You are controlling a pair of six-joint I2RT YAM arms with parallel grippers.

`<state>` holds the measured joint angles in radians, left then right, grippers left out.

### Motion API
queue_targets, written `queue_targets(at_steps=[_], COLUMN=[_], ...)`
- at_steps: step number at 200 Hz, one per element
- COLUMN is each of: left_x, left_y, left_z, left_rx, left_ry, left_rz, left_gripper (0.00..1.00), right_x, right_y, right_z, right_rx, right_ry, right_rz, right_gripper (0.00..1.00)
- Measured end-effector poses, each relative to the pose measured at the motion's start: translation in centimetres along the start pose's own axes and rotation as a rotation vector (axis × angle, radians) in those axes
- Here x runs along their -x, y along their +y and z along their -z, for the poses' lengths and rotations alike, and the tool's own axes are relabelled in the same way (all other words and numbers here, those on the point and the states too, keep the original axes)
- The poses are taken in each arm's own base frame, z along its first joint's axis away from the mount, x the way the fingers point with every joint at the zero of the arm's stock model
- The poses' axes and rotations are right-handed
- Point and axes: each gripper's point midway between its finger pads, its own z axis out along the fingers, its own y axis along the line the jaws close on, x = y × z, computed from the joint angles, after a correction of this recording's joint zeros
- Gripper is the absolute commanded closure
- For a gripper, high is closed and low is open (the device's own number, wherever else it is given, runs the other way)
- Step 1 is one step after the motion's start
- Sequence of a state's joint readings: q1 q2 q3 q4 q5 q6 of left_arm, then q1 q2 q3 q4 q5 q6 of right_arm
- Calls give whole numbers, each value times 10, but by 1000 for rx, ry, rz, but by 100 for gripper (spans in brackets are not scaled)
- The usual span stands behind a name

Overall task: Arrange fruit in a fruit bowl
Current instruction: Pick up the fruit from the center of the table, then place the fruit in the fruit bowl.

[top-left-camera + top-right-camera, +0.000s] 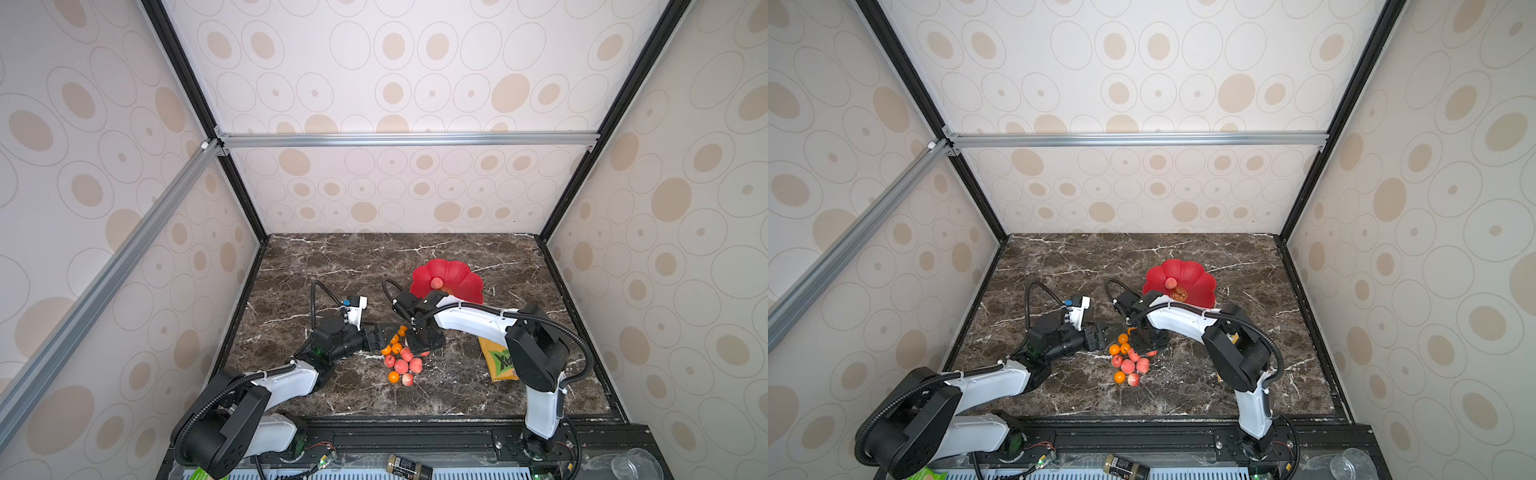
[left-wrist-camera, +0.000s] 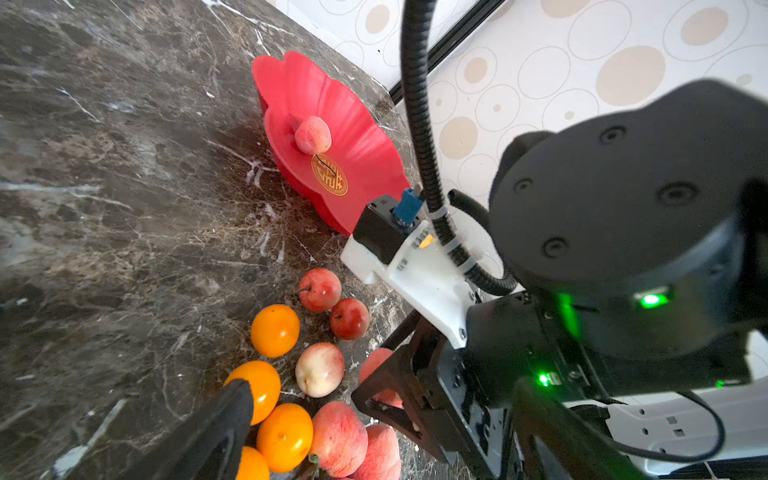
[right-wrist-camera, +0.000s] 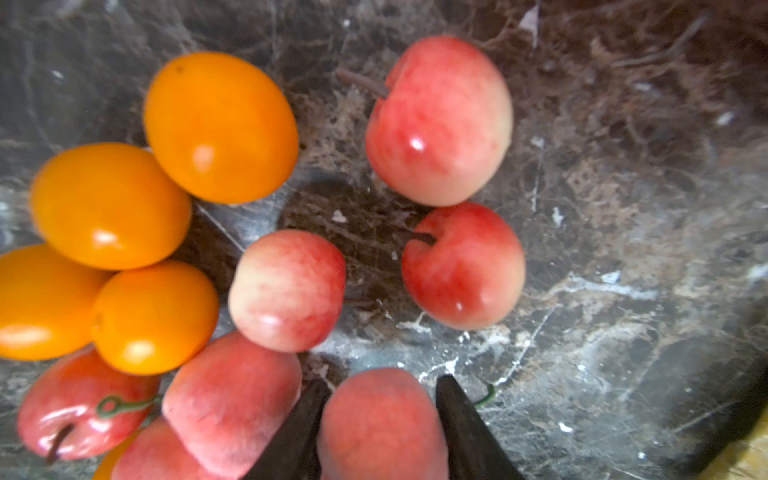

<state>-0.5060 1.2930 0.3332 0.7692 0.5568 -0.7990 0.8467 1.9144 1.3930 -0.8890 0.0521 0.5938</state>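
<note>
One fruit in place: a fuzzy pink peach (image 2: 313, 134) lies in the fruit bowl (image 2: 291, 79), just beside its gold emblem (image 2: 329, 174).
Writing: the emblem bears an ornamental gold character, too small to read. The yellow snack bag (image 1: 496, 361), to the right claw's right and partly under that arm, shows a big dark "X" on green. Its other print is illegible.
Bowl: glossy red and shallow with a petal-scalloped rim. It stands on the marble table (image 1: 332, 270) just beyond the right claw, on the side away from the robot's base.
Loose fruit (image 1: 401, 359): heaped under the right claw and just off the left claw's tips are shiny oranges (image 3: 220, 124), glossy stemmed red-pink fruits and matte peaches.
Right claw (image 3: 382, 384): its fingers pinch a second fuzzy peach (image 3: 380, 432) from both sides.
Left claw (image 1: 388, 336): spread wide, holding nothing.
</note>
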Motion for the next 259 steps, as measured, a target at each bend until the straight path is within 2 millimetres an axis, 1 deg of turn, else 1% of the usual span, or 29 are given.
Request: queue_targets(at_steps=[39, 60, 77, 98, 126, 150, 166, 181, 219, 259], left_x=[15, 21, 24, 33, 56, 78, 88, 91, 90, 90], left_y=[-14, -15, -14, -16, -26, -33, -34, -31, -16, -3], left_z=[-11, -18, -25, -37, -57, -76, -90, -102, -127, -151], left_rx=[-26, -30, -29, -39, -61, -75, -82, -80, -65, -55], left_ry=[-8, -9, -5, -7, -24, -38, -38, -31, 3, 37], left_rz=[-32, -34, -31, -35, -67, -107, -125, -133, -128, -122], left_gripper=[2, 2, 2, 2, 2, 2, 2, 2, 2, 2], right_x=[4, 9, 16, 26, 39, 59, 75, 89, 121, 153], right_y=[-3, -10, -22, -39, -63, -86, -100, -111, -136, -152], right_z=[29, 42, 51, 58, 62, 67, 67, 64, 54, 39], right_rx=[44, 67, 82, 90, 95, 101, 100, 101, 93, 83], right_ry=[-52, -76, -94, -110, -119, -141, -153, -156, -159, -161], right_rz=[-11, -32, -60, -98, -147, -190, -215, -234, -270, -284], right_gripper=[56, 56, 56, 56, 56, 56, 56, 56, 56, 56])
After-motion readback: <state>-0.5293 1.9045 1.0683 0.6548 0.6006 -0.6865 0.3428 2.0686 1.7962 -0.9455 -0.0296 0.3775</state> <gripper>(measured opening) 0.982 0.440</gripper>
